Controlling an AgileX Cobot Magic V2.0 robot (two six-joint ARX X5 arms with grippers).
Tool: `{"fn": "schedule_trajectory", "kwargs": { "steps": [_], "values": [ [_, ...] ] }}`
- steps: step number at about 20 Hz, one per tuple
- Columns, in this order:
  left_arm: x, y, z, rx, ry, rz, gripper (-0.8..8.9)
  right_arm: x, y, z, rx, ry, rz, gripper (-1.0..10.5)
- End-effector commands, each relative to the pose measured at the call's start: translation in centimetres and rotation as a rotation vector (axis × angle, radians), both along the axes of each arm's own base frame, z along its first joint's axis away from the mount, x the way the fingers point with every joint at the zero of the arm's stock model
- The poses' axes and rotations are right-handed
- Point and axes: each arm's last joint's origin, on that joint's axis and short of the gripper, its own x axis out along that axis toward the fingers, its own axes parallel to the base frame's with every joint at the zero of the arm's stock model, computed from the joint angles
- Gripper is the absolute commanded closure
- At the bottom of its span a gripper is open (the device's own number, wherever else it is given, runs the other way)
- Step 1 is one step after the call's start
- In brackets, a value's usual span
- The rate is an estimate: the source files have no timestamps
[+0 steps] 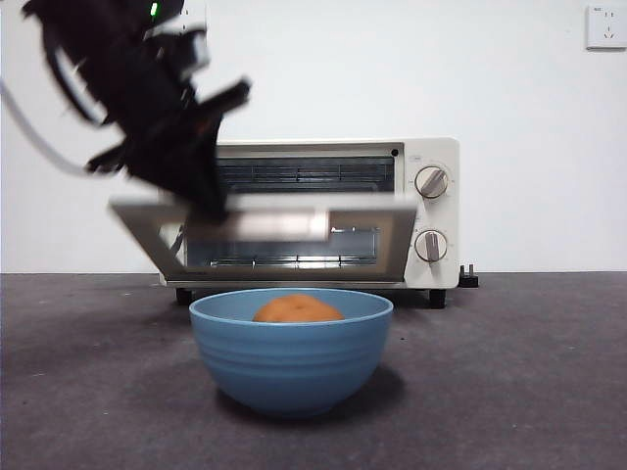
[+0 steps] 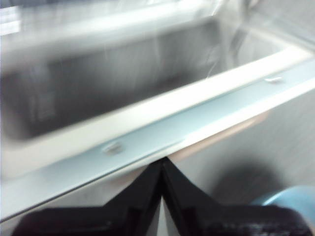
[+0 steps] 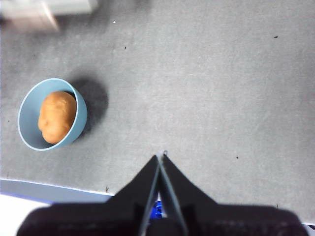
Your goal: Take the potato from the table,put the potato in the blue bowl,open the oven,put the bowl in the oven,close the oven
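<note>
The left gripper [image 1: 211, 201], its two black jaws pressed together tip to tip, sits against the upper edge of the half-lowered dark glass door [image 1: 265, 235] of the small cream-white toaster oven [image 1: 431, 211]. The jaws do not pinch the beige bar handle [image 2: 221, 137] but only push on the door. To do this step well, the gripper should follow the door's arc down and outward from the oven and stop before the door's edge reaches the deep round matte blue bowl [image 1: 291, 357]. That bowl stands on the flat dark grey table [image 1: 529, 392] just in front of the oven, the rounded orange-brown potato [image 1: 298, 310] already lying inside it. The right gripper [image 3: 161, 164], jaws clenched on nothing, waits well apart from the oven, above bare table.
</note>
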Motion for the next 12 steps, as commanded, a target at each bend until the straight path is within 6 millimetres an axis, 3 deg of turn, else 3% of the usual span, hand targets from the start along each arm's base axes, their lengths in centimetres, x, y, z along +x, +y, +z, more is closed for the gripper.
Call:
{"fn": "schedule_trajectory", "kwargs": {
  "steps": [1, 12],
  "values": [
    [0.28, 0.68, -1.76, 0.011, -0.010, 0.094, 8.19, 0.04, 0.00, -0.11, 0.003, -0.002, -0.003, 9.6],
    [-0.65, 0.78, -2.65, 0.076, 0.064, 0.038, 8.19, 0.44, 0.01, -0.03, 0.000, -0.017, -0.005, 9.6]
  ]
}}
